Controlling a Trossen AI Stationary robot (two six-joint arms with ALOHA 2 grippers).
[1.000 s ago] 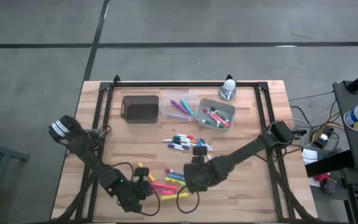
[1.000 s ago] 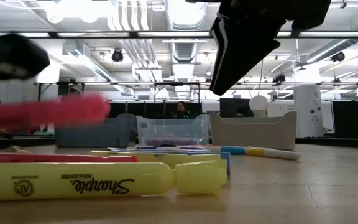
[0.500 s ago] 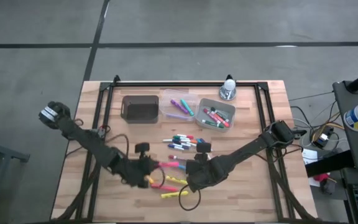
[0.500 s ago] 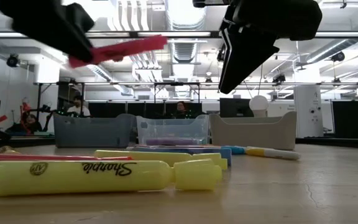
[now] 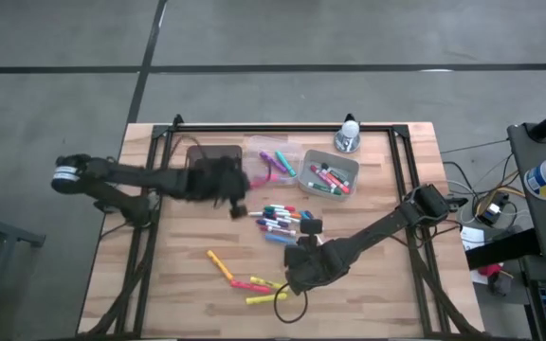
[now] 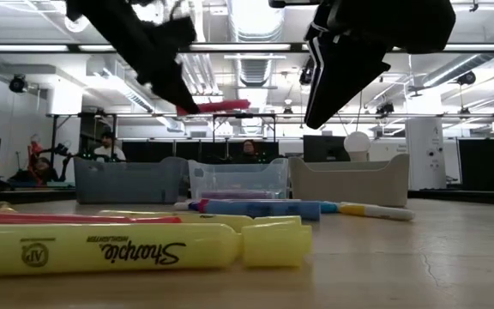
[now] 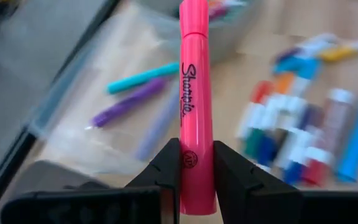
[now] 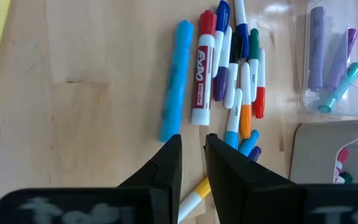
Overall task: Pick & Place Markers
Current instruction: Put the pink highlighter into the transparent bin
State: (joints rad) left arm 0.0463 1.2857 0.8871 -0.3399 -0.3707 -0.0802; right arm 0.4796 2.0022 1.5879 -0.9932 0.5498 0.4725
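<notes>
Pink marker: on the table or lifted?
Lifted: the left gripper is shut on the pink marker, above the clear bin.

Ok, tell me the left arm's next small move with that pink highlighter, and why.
Probably carry it a little farther over the clear bin and open there. The left hand is shut on the pink highlighter, lifted off the table near that bin, where purple and teal highlighters already lie. The right hand waits above the marker pile.
</notes>
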